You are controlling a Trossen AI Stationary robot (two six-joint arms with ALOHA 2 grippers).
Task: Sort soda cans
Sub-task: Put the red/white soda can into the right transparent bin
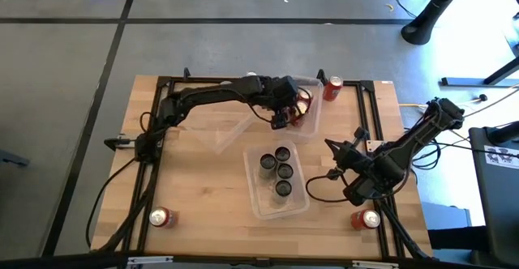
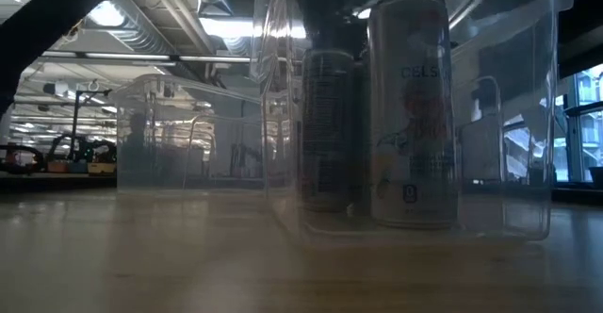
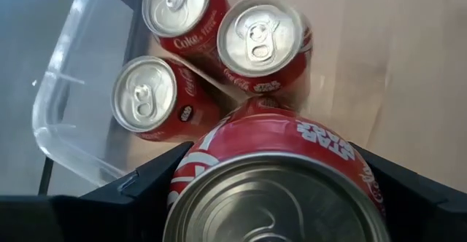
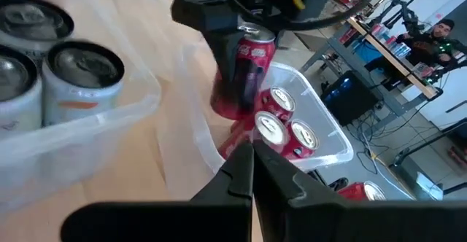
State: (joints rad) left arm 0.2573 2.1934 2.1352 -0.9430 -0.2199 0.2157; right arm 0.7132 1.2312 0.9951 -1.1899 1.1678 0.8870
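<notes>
My left gripper (image 1: 282,115) hangs over the far clear bin (image 1: 312,121) and is shut on a red soda can (image 3: 273,176). Three more red soda cans (image 3: 259,41) stand upright on that bin's floor, just beyond the held one. The near clear bin (image 1: 258,208) holds several pale soda cans (image 1: 280,168), standing upright; the low view shows them (image 2: 325,129) through the bin's wall. My right gripper (image 1: 331,145) waits shut to the right of the near bin, with nothing between its fingers (image 4: 252,162). My left gripper pinches the red can by its side wall (image 3: 191,165), one dark finger (image 3: 146,191) on each of two opposite sides. The fingers come slanting down from above and lie along the can's height (image 4: 232,67). The can hangs nearly upright, silver top up, above the bin's floor.
Single red cans stand loose on the table at the far right (image 1: 332,88), the near left (image 1: 162,217) and the near right (image 1: 365,219). A black frame (image 1: 243,81) runs around the wooden table top. There is bare wood left of the two bins.
</notes>
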